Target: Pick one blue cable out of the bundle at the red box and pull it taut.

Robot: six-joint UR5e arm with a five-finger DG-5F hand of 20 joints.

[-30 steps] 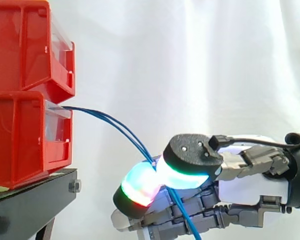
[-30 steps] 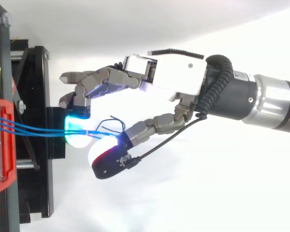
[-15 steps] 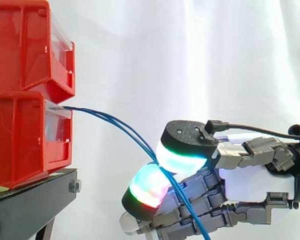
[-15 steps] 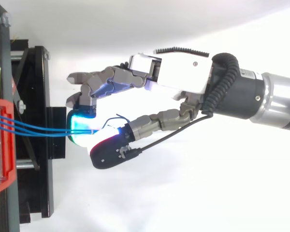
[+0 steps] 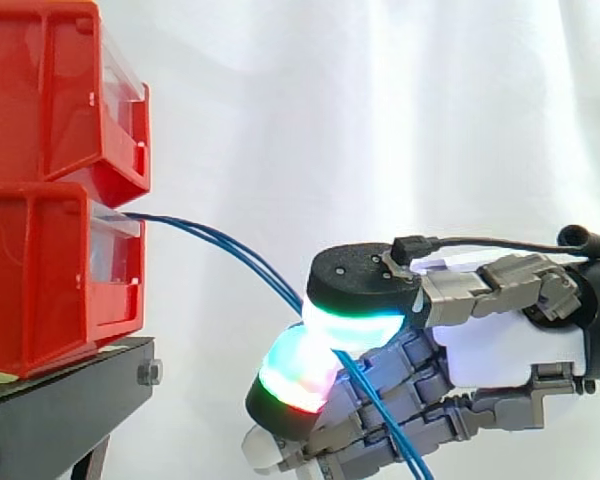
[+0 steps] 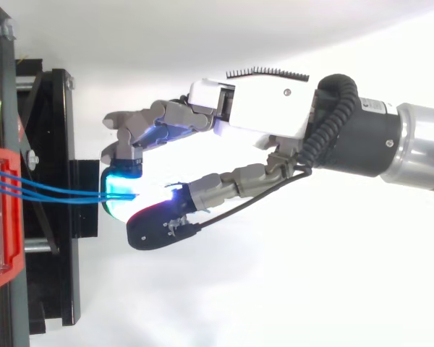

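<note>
White curtain (image 5: 380, 120) is seen behind two red bins stacked on a black stand (image 5: 60, 400). From the front lip of the lower red box (image 5: 40, 280), a bundle of blue cables (image 5: 230, 250) is led out, and it sags in an arc down towards the hand (image 5: 500, 350). The hand is clamped on the bundle: the strands are pinched between two glowing pads (image 5: 355, 325), one above and one below, and are carried on beneath the palm. In the top view the strands (image 6: 58, 194) are spread apart at the box and drawn together at the pinch. It cannot be told whether a single cable has been singled out; more than one strand appears to be caught. The cables' long axis is laid from the box to the hand, so tension is judged to require a pull straight away from the box. What is kept inside either the lower box or the upper bin (image 5: 50, 90) cannot be made out.
</note>
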